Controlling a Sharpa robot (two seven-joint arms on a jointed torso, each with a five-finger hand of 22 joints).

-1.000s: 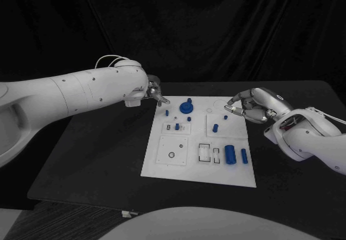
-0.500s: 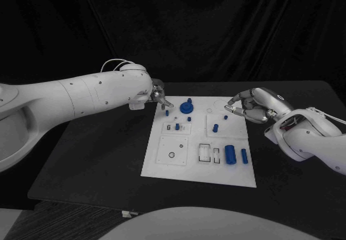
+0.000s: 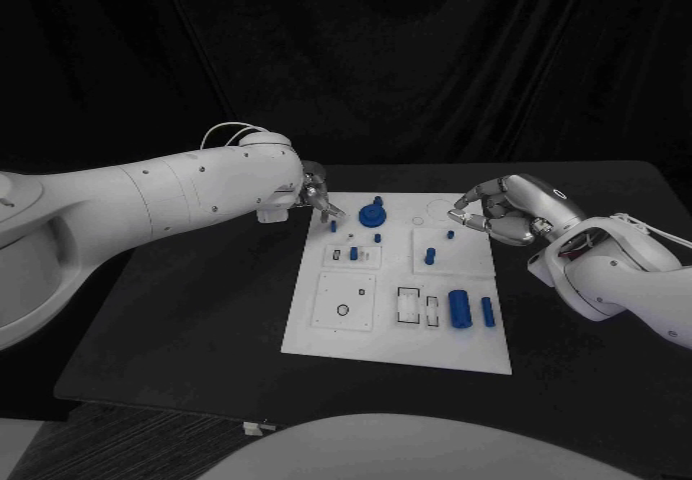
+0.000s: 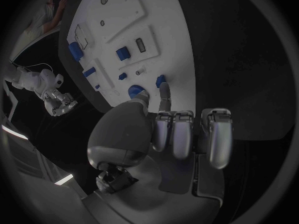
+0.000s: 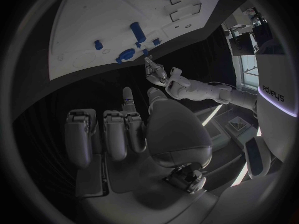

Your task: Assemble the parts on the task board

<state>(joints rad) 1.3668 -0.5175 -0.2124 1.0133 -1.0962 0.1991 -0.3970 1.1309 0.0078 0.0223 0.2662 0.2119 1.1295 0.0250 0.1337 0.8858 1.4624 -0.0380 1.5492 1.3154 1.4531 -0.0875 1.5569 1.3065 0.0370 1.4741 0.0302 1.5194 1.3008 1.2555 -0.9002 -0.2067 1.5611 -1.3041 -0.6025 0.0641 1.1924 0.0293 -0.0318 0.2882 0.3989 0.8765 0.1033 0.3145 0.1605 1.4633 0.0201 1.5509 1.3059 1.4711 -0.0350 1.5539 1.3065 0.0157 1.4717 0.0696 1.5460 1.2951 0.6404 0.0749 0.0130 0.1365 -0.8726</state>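
Observation:
The white task board [image 3: 325, 335] lies mid-table with several blue parts on it: a round knob [image 3: 374, 213], small pegs [image 3: 431, 257] and a large cylinder [image 3: 460, 308]. My left hand [image 3: 313, 193] hovers at the board's far left corner. In the left wrist view most fingers of that hand [image 4: 181, 129] are curled in, and one straight finger and the thumb reach toward the knob [image 4: 133, 90] and a small peg [image 4: 161, 78]; I see nothing in its grasp. My right hand [image 3: 500, 212] hangs at the board's far right edge, fingers [image 5: 106, 129] curled in, nothing visible in them.
Black table [image 3: 188, 320] surrounds the board, with open room left and in front of it. White recessed plates and slots [image 3: 414, 305] cover the board's near half. The right wrist view shows my left hand [image 5: 159, 75] beyond the board [image 5: 93, 20].
My left arm has swung a little, bringing the hand slightly closer to the board's far left corner. The right hand and the parts have stayed put.

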